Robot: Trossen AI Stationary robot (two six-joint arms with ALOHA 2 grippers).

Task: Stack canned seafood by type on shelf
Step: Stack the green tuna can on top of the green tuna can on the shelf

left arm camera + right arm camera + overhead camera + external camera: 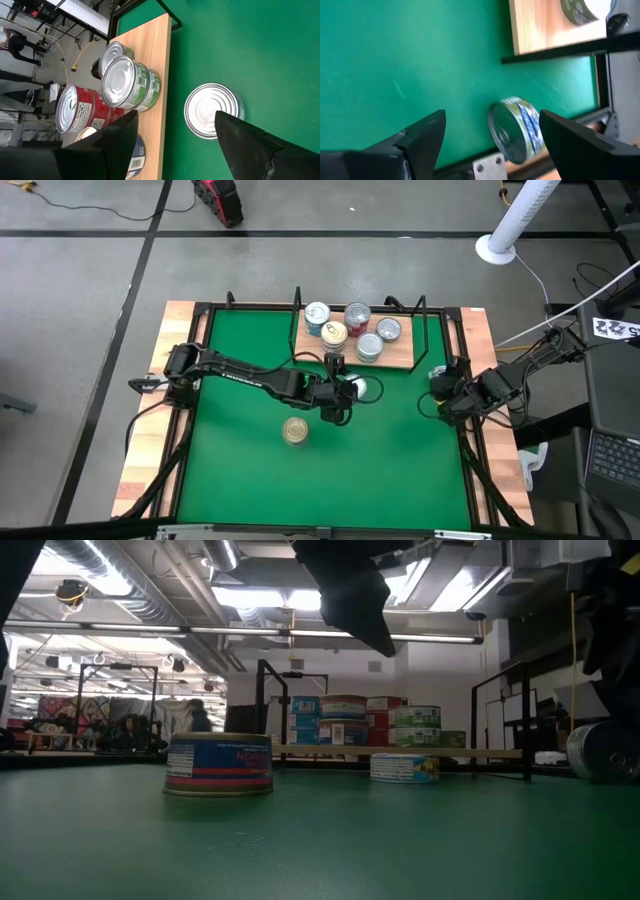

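The shelf, a light-wood board in black wire rails, holds several tins: a green-labelled stack, a red tin and others. One tin with a blue and red label sits flat on the green mat. My left gripper hovers open, just short of a silver-lidded tin that lies flat on the mat beside the shelf's near edge. My right gripper is open above a blue-labelled tin. That tin stands tilted on its rim by the mat's right rail, and the fingers are apart from it.
Black wire rails rise around the shelf. Pale wooden planks edge the mat on both sides. Open green mat lies toward the near edge. A metal bracket sits close to the tilted tin.
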